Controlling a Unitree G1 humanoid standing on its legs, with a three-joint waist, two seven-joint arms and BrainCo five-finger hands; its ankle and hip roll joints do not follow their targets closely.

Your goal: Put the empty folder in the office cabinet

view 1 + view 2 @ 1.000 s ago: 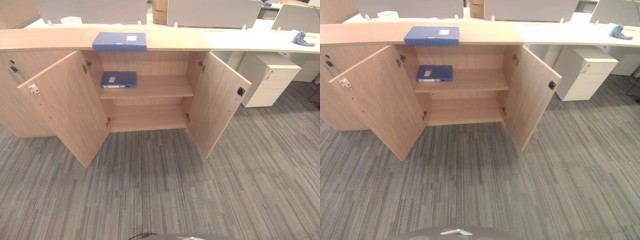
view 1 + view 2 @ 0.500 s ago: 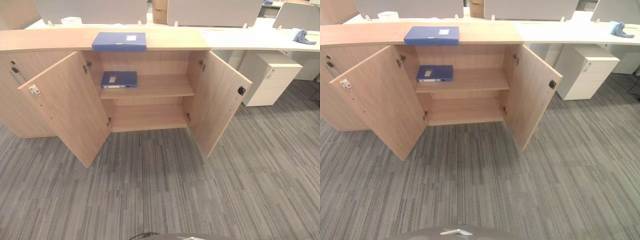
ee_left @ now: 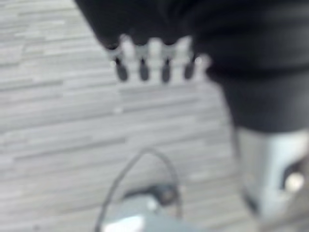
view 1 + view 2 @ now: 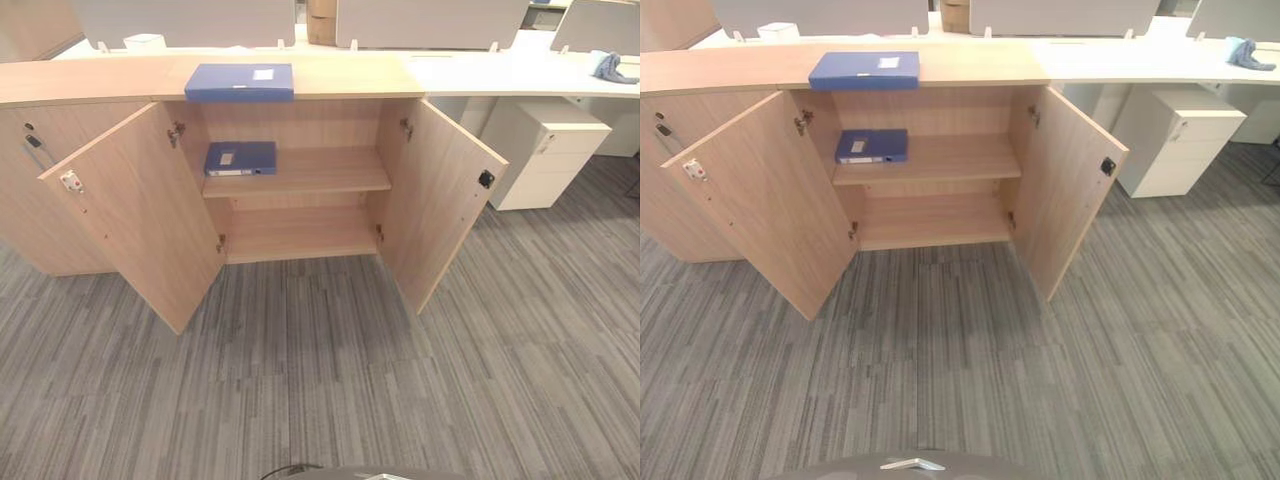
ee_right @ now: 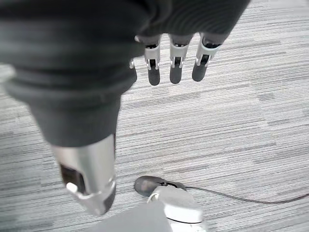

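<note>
A blue folder (image 4: 240, 82) lies flat on top of the long wooden cabinet (image 4: 90, 80). A second blue folder (image 4: 240, 158) lies on the left of the cabinet's upper shelf (image 4: 310, 175). Both cabinet doors stand wide open, the left door (image 4: 135, 215) and the right door (image 4: 445, 200). The lower shelf (image 4: 300, 235) holds nothing. My left hand (image 3: 154, 55) hangs over the grey carpet with straight fingers, holding nothing. My right hand (image 5: 176, 58) also hangs over the carpet, fingers straight and empty. Both hands are far from the folders.
A white drawer unit (image 4: 545, 150) stands right of the cabinet under a white desk (image 4: 500, 75). A blue cloth (image 4: 610, 68) lies on that desk at the far right. Grey striped carpet (image 4: 320, 370) stretches between me and the cabinet.
The whole picture has shifted slightly, so the camera has moved a little. The folders and doors have not moved.
</note>
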